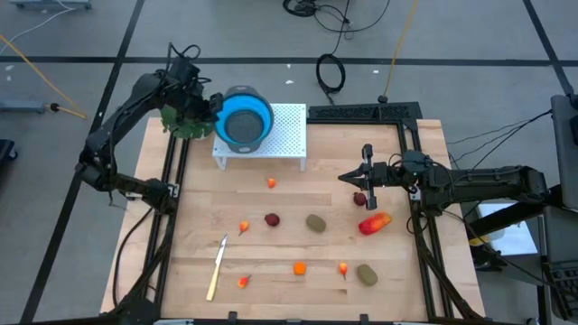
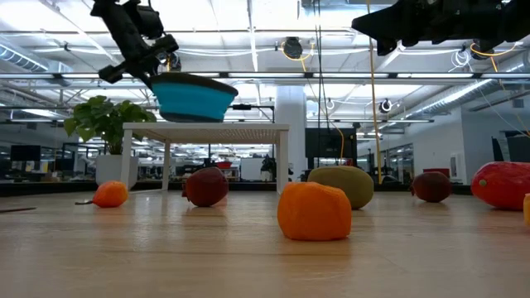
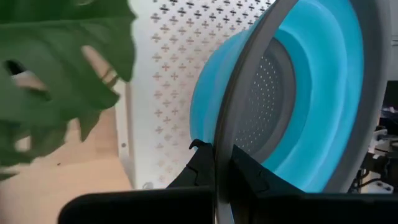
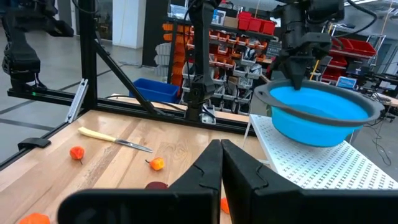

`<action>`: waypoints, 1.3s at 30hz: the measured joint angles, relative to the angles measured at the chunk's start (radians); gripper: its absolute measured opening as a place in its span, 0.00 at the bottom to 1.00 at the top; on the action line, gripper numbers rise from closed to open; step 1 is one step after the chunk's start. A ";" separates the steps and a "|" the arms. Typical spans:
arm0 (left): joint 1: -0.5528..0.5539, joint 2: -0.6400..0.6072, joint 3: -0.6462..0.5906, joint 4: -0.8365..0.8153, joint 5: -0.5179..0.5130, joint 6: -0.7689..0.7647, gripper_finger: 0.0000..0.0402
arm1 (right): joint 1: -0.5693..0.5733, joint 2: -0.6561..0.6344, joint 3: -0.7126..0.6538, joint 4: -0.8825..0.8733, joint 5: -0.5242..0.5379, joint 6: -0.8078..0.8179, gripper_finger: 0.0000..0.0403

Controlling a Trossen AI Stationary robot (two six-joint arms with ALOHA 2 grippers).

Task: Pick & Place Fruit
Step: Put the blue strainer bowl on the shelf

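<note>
You have not moved any fruit yet: the blue strainer bowl [image 1: 245,120] looks empty, and your left gripper [image 3: 216,163] is clenched on its grey rim, holding it just above the white perforated stand [image 1: 284,135] at the worktop's far edge. Your right gripper [image 1: 367,177] hangs clenched and empty near the right edge, above a dark red piece [image 1: 359,199]. The small orange pieces [image 1: 300,268], olive ovals [image 1: 315,222] and larger red-orange piece [image 1: 374,222] all still lie scattered across the worktop [image 1: 298,293].
</note>
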 joint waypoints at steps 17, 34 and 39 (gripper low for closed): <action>0.034 0.008 0.000 -0.035 0.005 0.052 0.01 | 0.000 0.000 0.001 0.000 0.003 -0.002 0.00; 0.021 0.014 0.000 -0.031 -0.018 0.047 0.03 | -0.001 0.000 0.001 0.000 0.004 -0.003 0.00; 0.016 0.020 0.000 -0.028 -0.019 0.052 0.02 | -0.002 0.000 0.001 0.000 0.004 -0.003 0.00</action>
